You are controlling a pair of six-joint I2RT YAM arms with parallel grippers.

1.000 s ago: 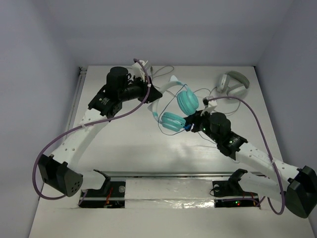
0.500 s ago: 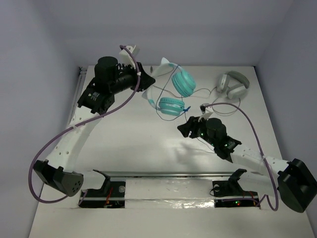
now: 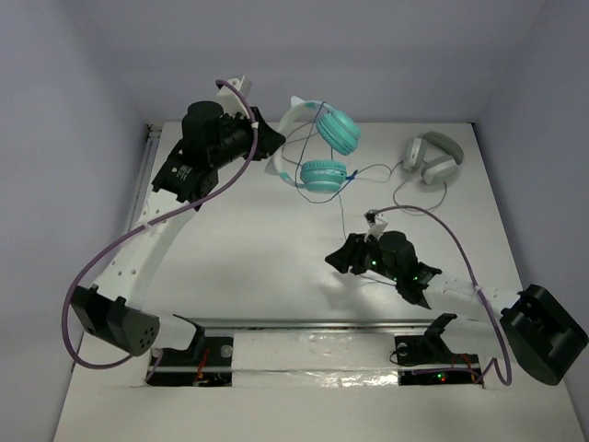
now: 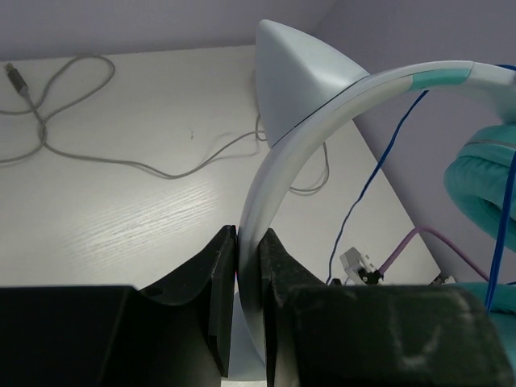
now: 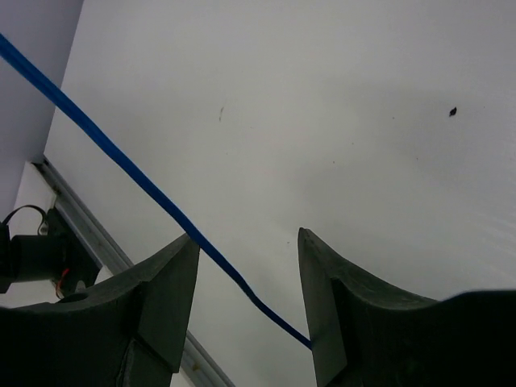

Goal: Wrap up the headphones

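The headphones (image 3: 324,173) have teal ear cups and a pale headband (image 3: 291,118), and hang in the air at the back of the table. My left gripper (image 3: 269,147) is shut on the headband; in the left wrist view the band (image 4: 322,113) runs up from between the jaws of the left gripper (image 4: 248,242), beside a teal ear cup (image 4: 484,173). The thin blue cable (image 3: 341,216) drops from the cups to my right gripper (image 3: 337,261). In the right wrist view the right gripper (image 5: 246,242) is open and the cable (image 5: 121,165) crosses slantwise between its fingers.
Grey-white headphones (image 3: 433,155) lie at the back right, their grey cable (image 3: 419,198) looping over the table. Grey cable loops (image 4: 97,153) also show in the left wrist view. The table's metal rail (image 3: 313,324) runs along the near edge.
My left gripper has raised the headphones and carried them toward the back. My right gripper has drawn back from the ear cups toward the near edge, and the blue cable now stretches between them.
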